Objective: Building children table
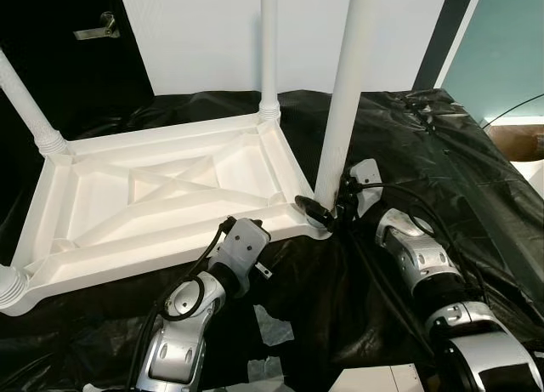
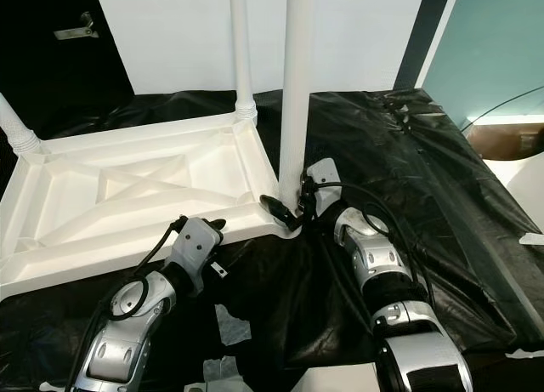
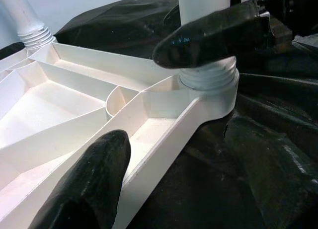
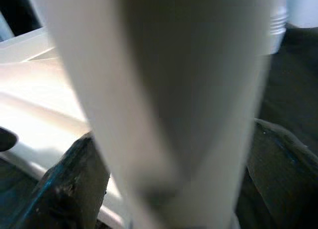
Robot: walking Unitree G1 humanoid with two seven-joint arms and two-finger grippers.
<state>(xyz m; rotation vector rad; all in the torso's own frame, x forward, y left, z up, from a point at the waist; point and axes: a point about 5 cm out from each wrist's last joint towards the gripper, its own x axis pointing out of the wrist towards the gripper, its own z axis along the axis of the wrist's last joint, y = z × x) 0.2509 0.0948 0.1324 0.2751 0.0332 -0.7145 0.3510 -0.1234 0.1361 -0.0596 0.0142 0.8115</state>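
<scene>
Centre of the frame: our right gripper (image 1: 327, 207) has its jaws pinching the upright leg (image 1: 343, 111) just above its socket in the upside-down tabletop (image 1: 153, 196). Our left gripper (image 1: 242, 239), jaws spread, is at the near rim.

We see black plastic sheeting (image 1: 442, 162) spread over the work table, wrinkled and glossy. The upturned white tabletop (image 1: 161, 201) lies flat on it. Just off the tabletop's near edge, scraps of pale tape (image 1: 274, 328) sit on the sheeting, and nearer us lies a white board (image 1: 378, 379).
</scene>
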